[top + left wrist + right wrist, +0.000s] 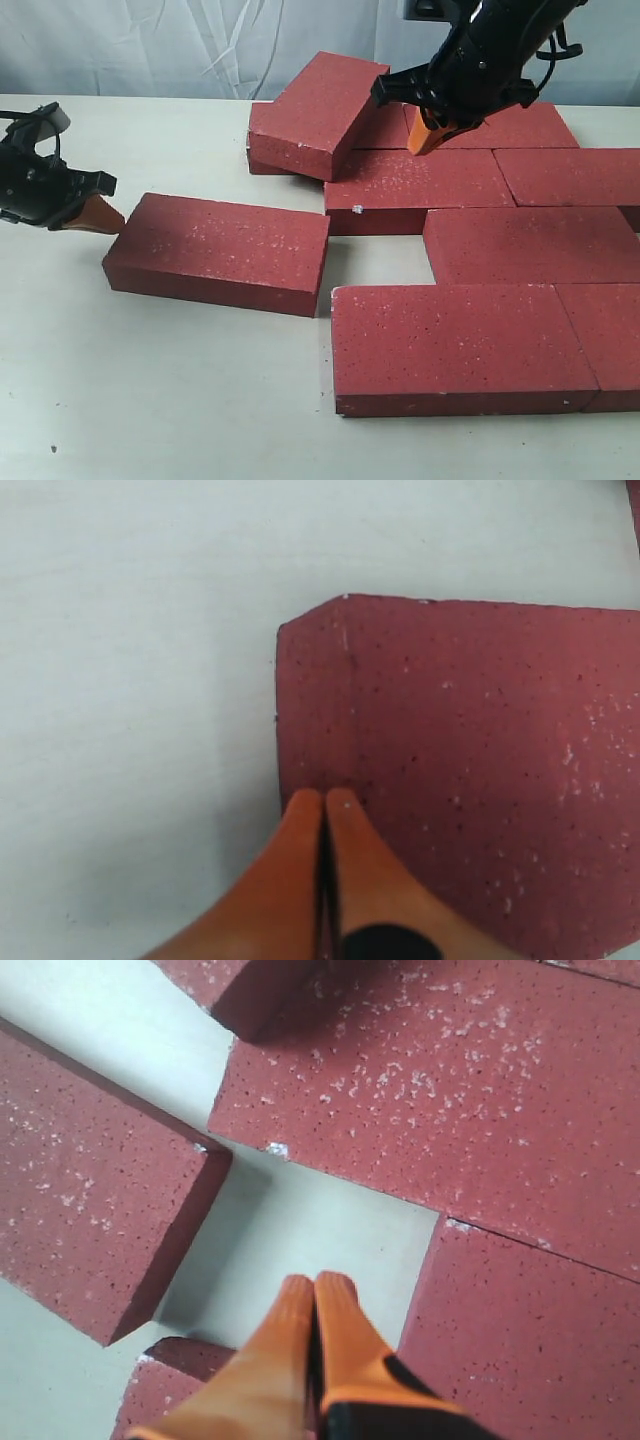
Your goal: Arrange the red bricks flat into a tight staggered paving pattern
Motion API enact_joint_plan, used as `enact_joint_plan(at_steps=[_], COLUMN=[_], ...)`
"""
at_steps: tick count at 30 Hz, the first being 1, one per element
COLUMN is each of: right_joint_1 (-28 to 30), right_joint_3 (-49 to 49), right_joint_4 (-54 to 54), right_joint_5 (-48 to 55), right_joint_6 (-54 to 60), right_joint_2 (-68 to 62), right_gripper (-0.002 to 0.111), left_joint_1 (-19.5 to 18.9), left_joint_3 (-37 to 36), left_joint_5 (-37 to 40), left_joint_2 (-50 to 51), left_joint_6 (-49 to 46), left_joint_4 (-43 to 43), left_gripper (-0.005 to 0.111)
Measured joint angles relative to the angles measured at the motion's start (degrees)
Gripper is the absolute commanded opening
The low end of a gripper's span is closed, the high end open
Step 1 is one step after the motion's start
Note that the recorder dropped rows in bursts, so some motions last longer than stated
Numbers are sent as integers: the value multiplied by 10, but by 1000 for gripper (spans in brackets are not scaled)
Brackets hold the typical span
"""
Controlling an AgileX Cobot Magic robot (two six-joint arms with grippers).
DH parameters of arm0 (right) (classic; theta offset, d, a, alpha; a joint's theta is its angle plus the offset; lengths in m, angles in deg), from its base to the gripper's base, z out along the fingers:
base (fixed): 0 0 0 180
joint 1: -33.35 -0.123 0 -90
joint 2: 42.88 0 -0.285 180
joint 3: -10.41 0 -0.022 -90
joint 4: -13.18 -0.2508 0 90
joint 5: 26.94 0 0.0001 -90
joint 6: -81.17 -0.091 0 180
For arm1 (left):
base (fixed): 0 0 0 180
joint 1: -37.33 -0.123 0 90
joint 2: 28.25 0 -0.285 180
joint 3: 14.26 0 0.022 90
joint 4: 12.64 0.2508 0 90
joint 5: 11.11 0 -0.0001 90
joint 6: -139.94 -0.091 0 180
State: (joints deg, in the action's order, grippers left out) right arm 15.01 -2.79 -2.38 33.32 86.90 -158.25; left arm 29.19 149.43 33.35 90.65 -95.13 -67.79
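Several red bricks lie flat in staggered rows on the right, among them a front brick [455,345] and a middle brick [530,242]. One loose brick [215,250] lies flat to their left, apart from them. My left gripper [95,215] is shut and empty, its orange tips [323,798] against this brick's [470,760] left end. Another brick [315,108] leans tilted on a back brick. My right gripper [430,135] is shut and empty, raised over the back rows; its tips [317,1285] show above a bare gap [310,1225].
A strip of bare table [375,262] separates the loose brick from the laid rows. White table [150,400] spreads at the front left. A pale curtain [150,45] hangs behind. The laid bricks run past the right edge of the exterior view.
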Motion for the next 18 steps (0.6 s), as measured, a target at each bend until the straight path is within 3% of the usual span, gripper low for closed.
enact_joint_plan(at_steps=[12, 18], right_joint_1=[0, -24], right_joint_3=[0, 24], right_joint_4=[-4, -12], right_joint_5=[1, 19], right_joint_6=[0, 36], right_joint_2=[0, 1], right_gripper=[-1, -1], left_joint_1=[0, 0], left_joint_3=[6, 6], left_joint_5=[9, -22], left_joint_2=[-51, -81], left_joint_6=[6, 81], left_joint_4=[6, 90], left_gripper=[0, 0])
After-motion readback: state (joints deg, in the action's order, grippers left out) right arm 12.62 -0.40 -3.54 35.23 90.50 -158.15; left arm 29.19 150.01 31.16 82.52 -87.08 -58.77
